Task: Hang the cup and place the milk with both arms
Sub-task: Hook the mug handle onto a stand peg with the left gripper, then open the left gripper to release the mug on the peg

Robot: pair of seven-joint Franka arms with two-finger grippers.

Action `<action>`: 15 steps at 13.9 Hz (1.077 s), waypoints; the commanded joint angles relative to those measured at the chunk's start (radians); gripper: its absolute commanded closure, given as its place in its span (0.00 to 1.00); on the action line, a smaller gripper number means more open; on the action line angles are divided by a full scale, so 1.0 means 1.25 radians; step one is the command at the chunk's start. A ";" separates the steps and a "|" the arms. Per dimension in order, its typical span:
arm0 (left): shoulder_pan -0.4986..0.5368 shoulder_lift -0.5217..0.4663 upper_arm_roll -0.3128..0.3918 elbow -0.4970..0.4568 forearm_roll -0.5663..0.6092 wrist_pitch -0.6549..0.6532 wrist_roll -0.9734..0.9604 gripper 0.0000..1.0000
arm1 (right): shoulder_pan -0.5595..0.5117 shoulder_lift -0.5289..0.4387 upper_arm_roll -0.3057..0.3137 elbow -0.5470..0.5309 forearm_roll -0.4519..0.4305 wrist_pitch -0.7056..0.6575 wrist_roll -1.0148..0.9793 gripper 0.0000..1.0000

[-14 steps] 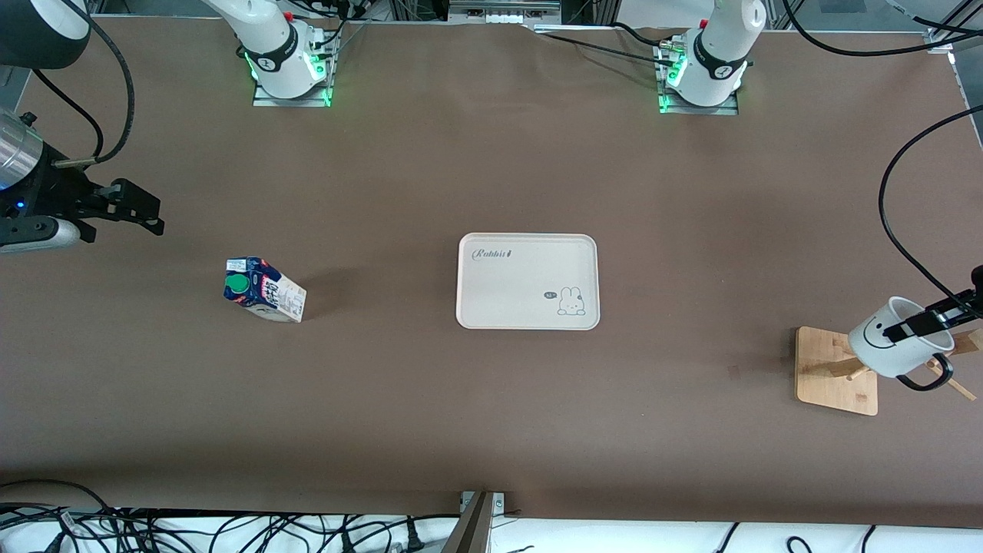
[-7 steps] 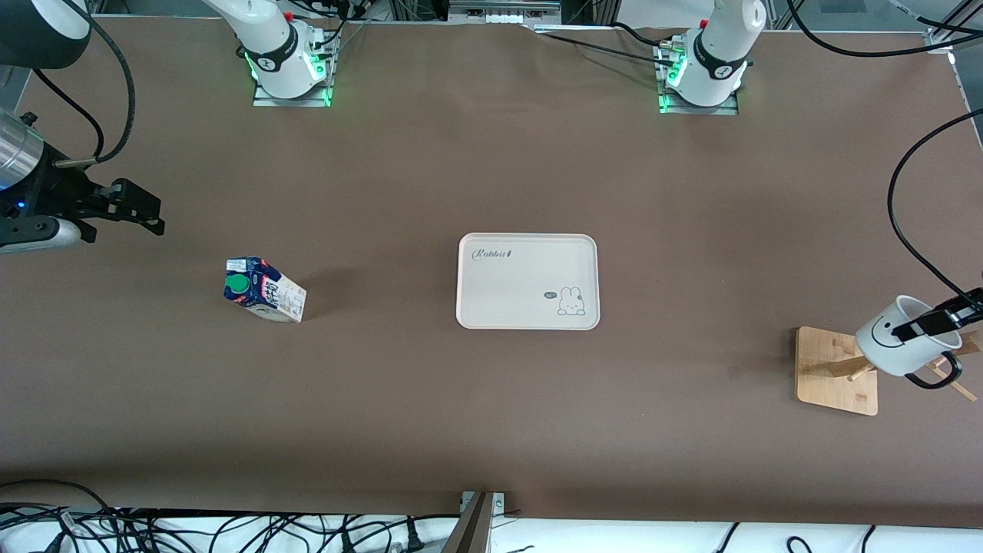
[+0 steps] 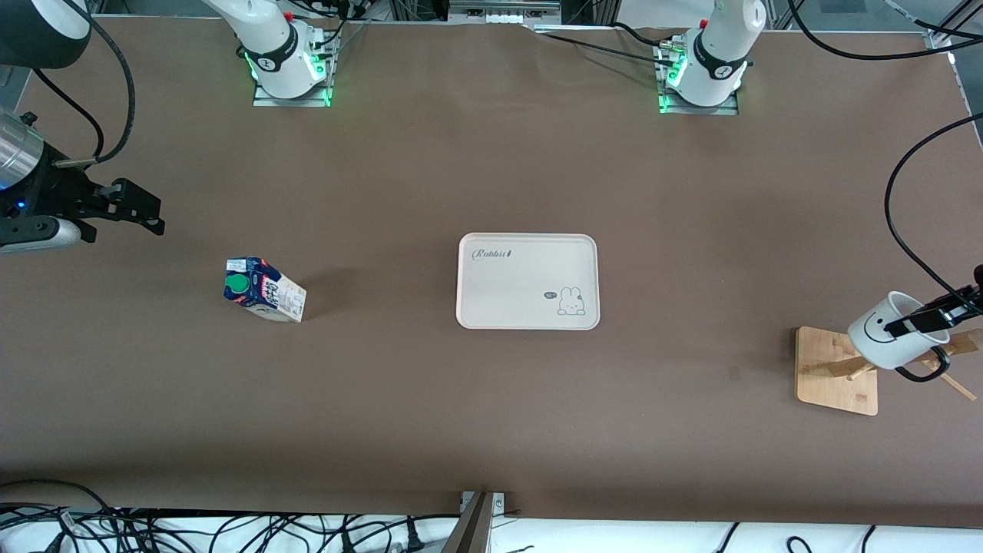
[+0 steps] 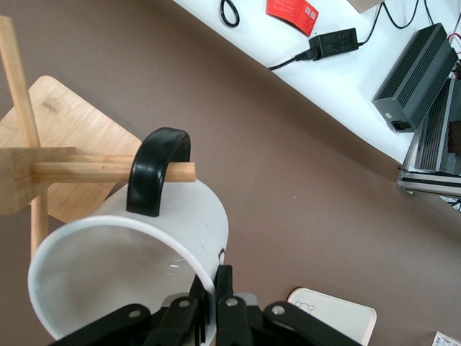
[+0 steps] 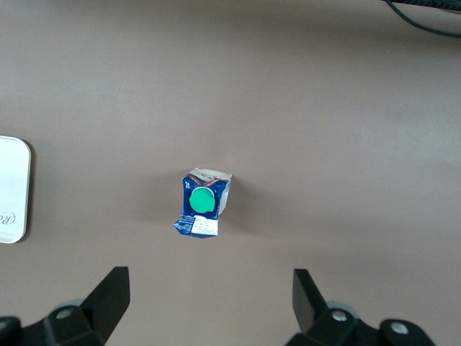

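The white cup with the smiley face is tilted over the wooden rack at the left arm's end of the table. My left gripper is shut on the cup's rim. In the left wrist view the gripper pinches the wall, and the black handle sits looped round a rack peg. The milk stands on the table toward the right arm's end. My right gripper hangs open and empty over the table, apart from the milk; in the right wrist view the gripper shows with the milk.
A cream tray with a rabbit print lies at the table's middle; its corner shows in the left wrist view and its edge in the right wrist view. Black cables hang by both arms.
The cup swung slightly outward from the rack, then came back toward the rack's post, with the left gripper still shut on it. The right arm has not moved.
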 commanded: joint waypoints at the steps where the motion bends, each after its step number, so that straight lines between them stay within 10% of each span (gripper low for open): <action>1: 0.007 -0.025 0.002 -0.022 -0.021 -0.021 0.030 0.82 | -0.001 0.010 0.003 0.023 0.006 -0.007 -0.003 0.00; 2: 0.007 -0.031 0.002 -0.022 -0.021 -0.038 0.051 0.15 | -0.001 0.010 0.003 0.023 0.006 -0.007 -0.003 0.00; 3: 0.008 -0.042 0.002 -0.021 -0.020 -0.050 0.065 0.00 | -0.001 0.010 0.003 0.023 0.006 -0.007 -0.003 0.00; 15: -0.183 -0.307 0.001 -0.063 0.282 -0.210 0.061 0.00 | -0.001 0.010 0.003 0.023 0.006 -0.007 -0.003 0.00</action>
